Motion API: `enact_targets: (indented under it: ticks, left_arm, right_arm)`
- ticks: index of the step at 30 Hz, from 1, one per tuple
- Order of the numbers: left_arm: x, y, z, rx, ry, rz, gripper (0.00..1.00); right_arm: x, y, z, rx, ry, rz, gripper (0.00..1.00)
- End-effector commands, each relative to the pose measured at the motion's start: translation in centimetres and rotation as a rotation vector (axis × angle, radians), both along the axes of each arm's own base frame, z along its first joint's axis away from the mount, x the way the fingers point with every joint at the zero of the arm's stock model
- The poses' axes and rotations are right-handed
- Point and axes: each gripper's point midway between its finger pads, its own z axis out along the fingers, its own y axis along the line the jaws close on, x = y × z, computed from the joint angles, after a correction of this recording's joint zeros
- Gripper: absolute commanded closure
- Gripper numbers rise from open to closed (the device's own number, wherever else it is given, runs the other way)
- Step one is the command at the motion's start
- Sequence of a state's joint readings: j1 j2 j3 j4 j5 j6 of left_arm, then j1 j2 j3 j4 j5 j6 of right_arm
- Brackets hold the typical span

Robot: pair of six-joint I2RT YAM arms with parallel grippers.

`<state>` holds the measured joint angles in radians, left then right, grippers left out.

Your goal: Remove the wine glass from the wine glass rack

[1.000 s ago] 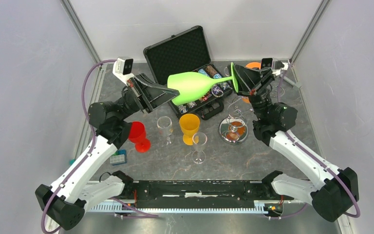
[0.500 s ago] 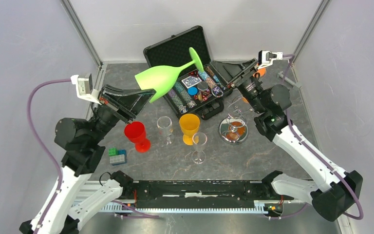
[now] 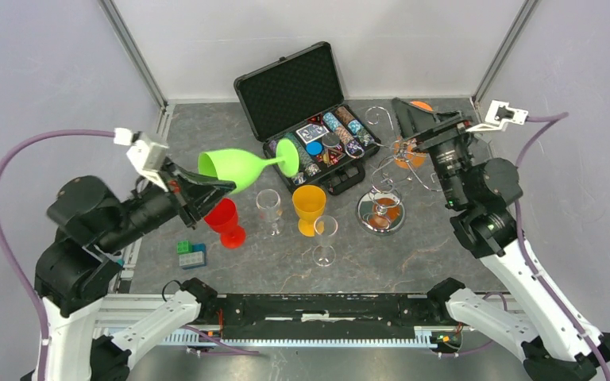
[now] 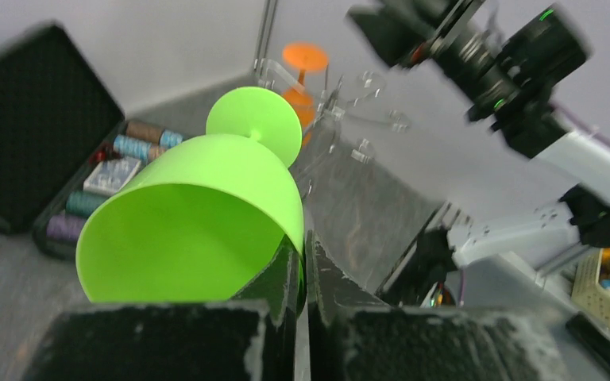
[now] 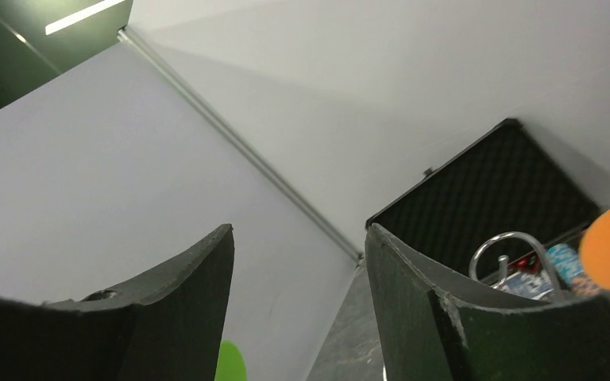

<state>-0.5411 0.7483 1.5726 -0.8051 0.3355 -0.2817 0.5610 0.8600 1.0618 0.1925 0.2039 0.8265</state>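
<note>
Green wine glass (image 3: 238,167) clear of rack (image 3: 380,213), rim clamped in my left fingers (image 4: 282,282); my right fingers (image 5: 194,278) apart, empty. Removal looks done.

The left arm (image 3: 87,230) rises steeply by the table's left edge, its forearm reaching in toward the middle. The left gripper (image 4: 302,250) has its fingers pinched on the rim of the green wine glass (image 3: 234,167), held clear of the table. The right arm (image 3: 488,222) stretches toward the back right corner, and the right gripper (image 5: 299,234) has its fingers spread apart with nothing between them.
</note>
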Motion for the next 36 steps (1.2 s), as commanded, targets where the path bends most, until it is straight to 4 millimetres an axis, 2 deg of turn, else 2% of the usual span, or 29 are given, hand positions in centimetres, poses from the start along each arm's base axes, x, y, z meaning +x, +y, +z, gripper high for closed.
enact_targets:
  ticks: [1,6,10,25,29,36]
  left_arm:
    - [0.3,0.3,-7.2,0.259,0.172,-0.028,0.98]
    - [-0.2,0.0,-11.2,0.382,0.273,-0.105,0.98]
    - [0.0,-0.1,-12.8,0.42,0.308,-0.108,0.98]
    - [-0.6,-2.0,-19.5,0.659,0.451,-0.217,0.98]
    - [0.5,-2.3,-21.2,0.731,0.48,-0.162,0.98]
    - [1.7,-4.8,-25.8,0.857,0.55,-0.156,0.98]
  right_arm:
    - [0.4,-2.3,0.4,-0.104,-0.007,-0.143,0.33]
    - [-0.5,-0.7,1.3,-0.188,-0.124,-0.073,0.21]
    - [-0.7,0.0,1.4,-0.205,-0.148,-0.039,0.17]
    - [-1.1,-0.4,1.1,-0.216,-0.148,-0.053,0.17]
    - [-1.0,-0.4,1.0,-0.219,-0.143,-0.055,0.17]
    - [-0.6,-0.2,0.9,-0.229,-0.133,-0.056,0.18]
